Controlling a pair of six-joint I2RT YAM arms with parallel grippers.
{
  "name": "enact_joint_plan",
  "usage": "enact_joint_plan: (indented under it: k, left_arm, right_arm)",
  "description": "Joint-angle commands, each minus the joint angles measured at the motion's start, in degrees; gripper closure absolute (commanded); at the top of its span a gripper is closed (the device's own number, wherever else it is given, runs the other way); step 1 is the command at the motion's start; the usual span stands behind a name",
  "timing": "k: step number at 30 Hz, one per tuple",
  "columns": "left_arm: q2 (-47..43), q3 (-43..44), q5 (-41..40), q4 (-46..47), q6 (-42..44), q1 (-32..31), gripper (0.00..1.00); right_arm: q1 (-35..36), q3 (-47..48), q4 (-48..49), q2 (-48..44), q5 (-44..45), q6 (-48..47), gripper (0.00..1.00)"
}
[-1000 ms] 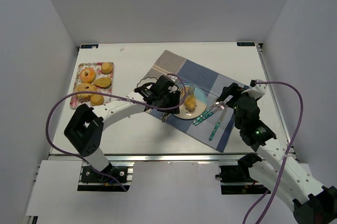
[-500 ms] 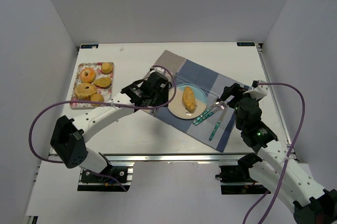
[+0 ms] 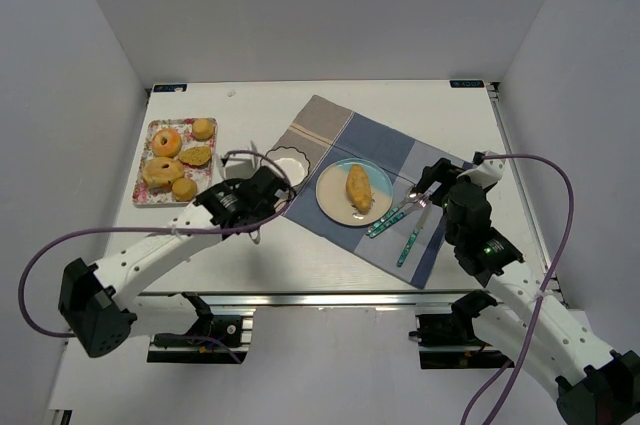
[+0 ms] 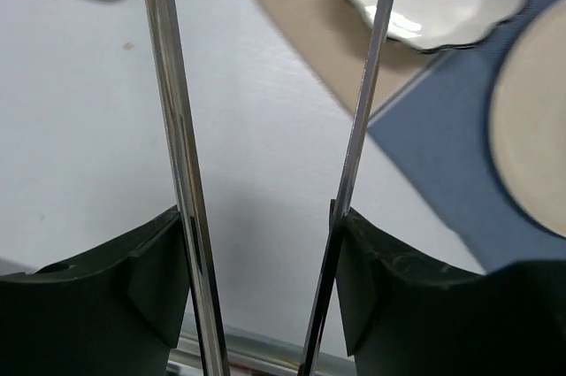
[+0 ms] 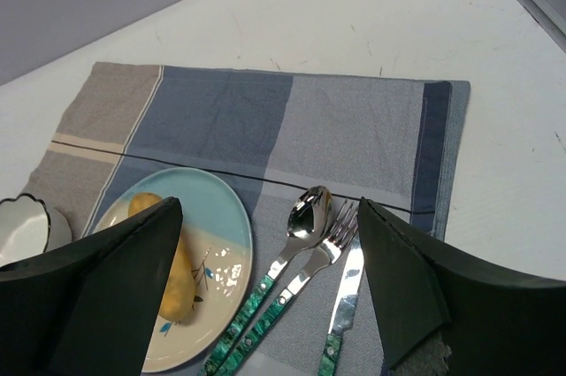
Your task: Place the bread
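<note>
The bread (image 3: pixel 358 188), a long golden-brown roll, lies on the round light-blue and cream plate (image 3: pixel 335 207) on the placemat. It also shows in the right wrist view (image 5: pixel 179 280) on the plate (image 5: pixel 217 217). My left gripper (image 3: pixel 264 192) is left of the plate, apart from the bread, part open, holding metal tongs (image 4: pixel 177 146) whose two arms stand apart with nothing between them (image 4: pixel 261 234). My right gripper (image 3: pixel 440 181) is open and empty (image 5: pixel 265 257), above the cutlery right of the plate.
A blue and beige placemat (image 3: pixel 390 145) lies mid-table. A white scalloped bowl (image 3: pixel 287 163) stands at its left edge. A spoon (image 5: pixel 305 217), fork (image 5: pixel 332 243) and knife (image 5: pixel 345 296) lie right of the plate. A flowered tray (image 3: pixel 148 195) with a donut and buns is far left.
My left arm has drawn back to the left, away from the plate, and the bread stays lying on the plate. The right arm has not moved.
</note>
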Motion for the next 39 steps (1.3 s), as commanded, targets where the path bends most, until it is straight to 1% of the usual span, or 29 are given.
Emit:
enact_joint_plan:
  k: [1,2,5,6,10,13,15,22,23,26,27,32,33,34,36,37,39]
  left_arm:
    - [-4.85,-5.43,-5.95,-4.62,-10.79,1.15,0.31]
    - [-5.56,-9.02,-4.9,-3.3,-10.79,1.5,0.31]
    - [-6.54,-13.61,-3.93,0.3,-10.96,1.86,0.3]
    - [-6.45,-16.15,-3.58,0.49,-12.79,1.94,0.3]
    - [-6.36,-21.35,-2.53,2.85,-15.01,3.26,0.28]
    - [-6.1,-24.07,-0.24,8.2,-13.78,4.06,0.28]
    - [-4.7,-25.13,0.9,9.62,-13.34,4.14,0.25]
    - [-0.91,-28.12,6.18,15.68,-12.46,4.06,0.24]
    - [-0.91,-28.3,6.79,15.78,-12.37,4.06,0.19]
    - [-1.44,-27.34,7.24,15.17,-12.2,4.06,0.04]
    - [-1.61,-26.81,7.24,14.64,-12.11,4.06,0.02]
    - [-4.77,-21.54,7.85,8.33,-10.26,4.06,0.02]
    - [-5.22,-18.57,7.07,6.92,-10.26,4.06,0.02]
    - [-5.74,-16.98,6.36,4.12,-10.17,4.06,0.02]
    - [-6.89,-13.29,4.7,1.38,-9.39,4.06,0.02]
    - [-7.06,-9.18,2.42,-0.63,-9.03,4.06,0.02]
    - [-7.42,-5.38,-0.22,-1.18,-6.42,4.06,0.02]
  right_arm:
    - [-0.4,1.03,0.83,0.68,0.44,0.68,0.14]
    - [-0.49,1.03,0.91,0.77,0.26,0.77,0.14]
    - [-0.4,1.03,0.92,0.51,-0.09,0.5,0.14]
    - [-0.4,1.03,0.83,0.51,0.26,0.5,0.14]
    - [-0.4,1.03,0.74,0.25,0.09,0.5,0.14]
    - [-0.4,1.03,1.0,0.6,-0.09,0.33,0.14]
    - [-0.4,1.11,0.91,0.95,-0.09,0.33,0.14]
    - [-0.4,0.94,1.0,1.04,-0.18,0.42,0.14]
    - [-0.4,0.94,1.0,1.04,-0.18,0.5,0.14]
    - [-0.4,1.03,0.91,0.77,-0.44,0.5,0.14]
    - [-0.4,1.03,0.91,0.69,-0.44,0.5,0.14]
    - [-0.4,1.29,0.65,0.77,-1.76,-0.02,0.11]
    - [-0.4,1.38,0.48,0.77,-2.11,-0.02,0.11]
    - [-0.4,1.64,-0.05,0.86,-2.46,-0.11,0.11]
    - [-0.4,2.08,-0.4,0.86,-3.08,0.24,0.11]
    - [-0.4,2.26,-0.4,0.86,-3.78,0.33,0.11]
    - [-0.4,2.61,-0.4,0.69,-3.96,0.94,0.11]
